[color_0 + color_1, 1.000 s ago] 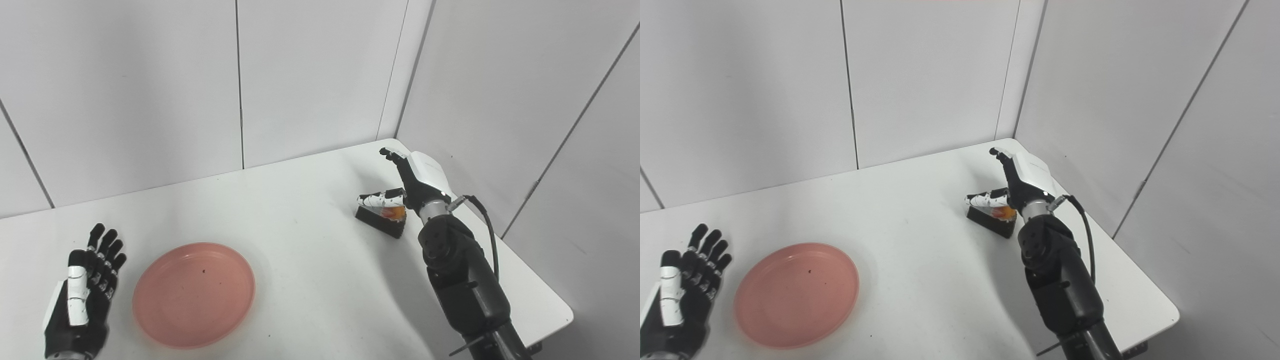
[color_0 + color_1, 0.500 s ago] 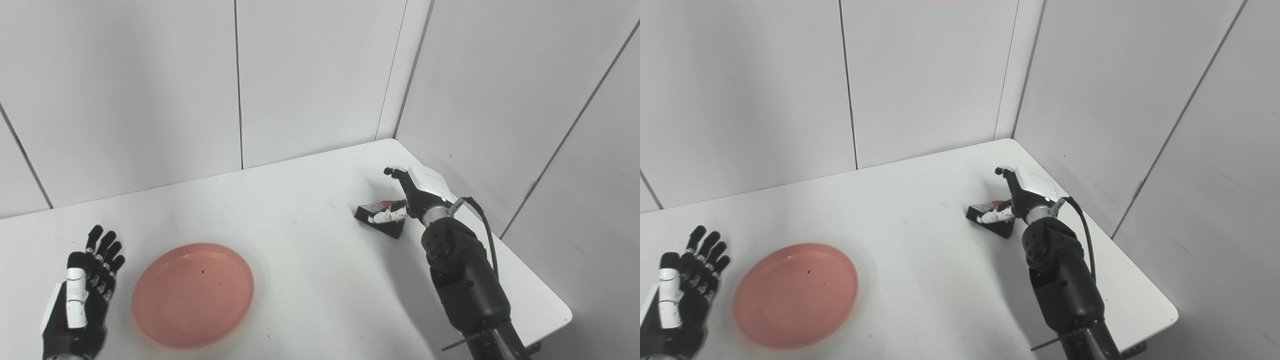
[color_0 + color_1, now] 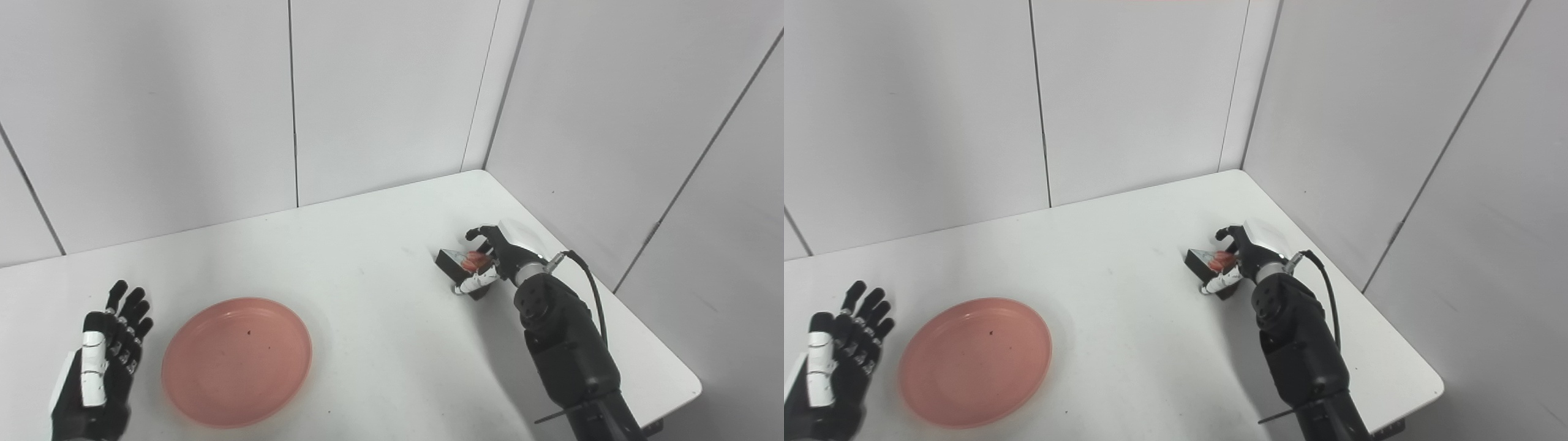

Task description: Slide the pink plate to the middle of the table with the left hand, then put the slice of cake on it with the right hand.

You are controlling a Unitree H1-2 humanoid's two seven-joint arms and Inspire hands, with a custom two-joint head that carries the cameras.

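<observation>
White wall panels close off the far edge and right edge of a white table (image 3: 380, 257); nothing else stands in the room as shown.

Left eye view. One pink plate (image 3: 237, 360) lies flat near the near-left corner, short of the middle of the table. One left hand (image 3: 101, 367) rests just beside the plate's left rim, fingers spread apart, holding nothing and not touching the plate. One slice of cake (image 3: 462, 267) sits near the right edge, roughly halfway along it: a dark wedge with a pale top and a red piece on it. One right hand (image 3: 497, 258) is at the slice, fingers curling over its top and far side, thumb along the near side. Whether the grip has fully closed cannot be told from this view.

Right eye view. The same count holds: one plate (image 3: 975, 360), one slice (image 3: 1211, 266), two hands. The left hand (image 3: 836, 367) lies open by the plate's left rim. The right hand (image 3: 1247, 254) wraps the slice, which appears to rest on the table.

Assessment. The slice is judged light and, if real cake, soft and easily crushed; the red topping could be knocked loose. The firm side faces are the best hold, with gentle pressure and the slice kept level. The plate looks stiff, light and smooth, likely to slide readily on the table under a push at its rim.
</observation>
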